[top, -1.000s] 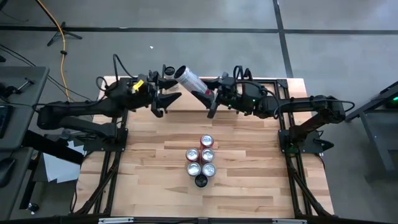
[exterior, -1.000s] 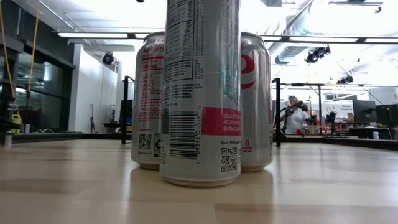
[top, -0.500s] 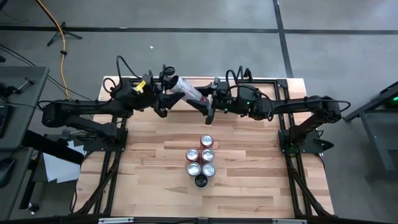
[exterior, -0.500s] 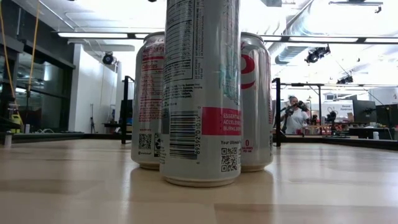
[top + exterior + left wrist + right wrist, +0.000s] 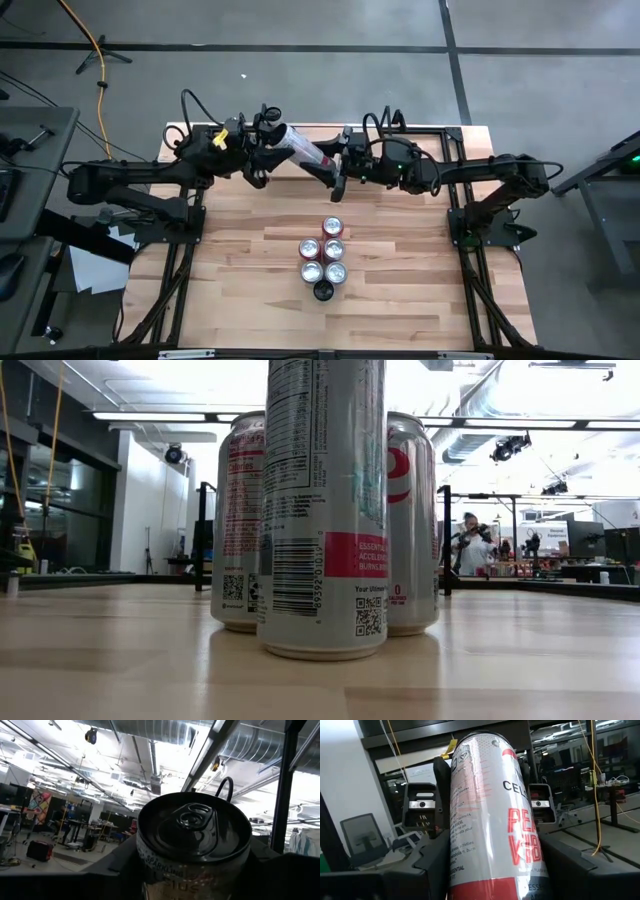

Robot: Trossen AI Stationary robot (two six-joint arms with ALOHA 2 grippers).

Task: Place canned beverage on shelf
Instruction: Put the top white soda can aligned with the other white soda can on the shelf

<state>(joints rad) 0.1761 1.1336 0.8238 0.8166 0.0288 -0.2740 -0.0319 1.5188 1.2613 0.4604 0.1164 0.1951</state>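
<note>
1. Beverage can (image 5: pixel 299 150), white with red lettering: held in the air over the far part of the table, lying tilted between the two grippers, its top end toward the left arm and its base end toward the right arm
2. Right gripper (image 5: pixel 334 168): fingers closed around the can's lower body; in the right wrist view the can (image 5: pixel 492 815) fills the space between the dark fingers
3. Left gripper (image 5: pixel 262 150): at the can's top end, fingers set either side of it; the left wrist view looks onto the pull-tab lid (image 5: pixel 194 827); the fingers press the can
4. Shelf (image 5: pixel 440 135): its pale wooden plank shows along the table's far edge, behind the grippers
5. Wooden tabletop (image 5: pixel 250 270): pale planks in a black frame
6. Cluster of upright cans (image 5: pixel 325 258): standing near the table's middle, well apart from both grippers; close to the low camera (image 5: pixel 325 510)
7. Person (image 5: pixel 470 545): far in the room beyond the table, low view
</note>
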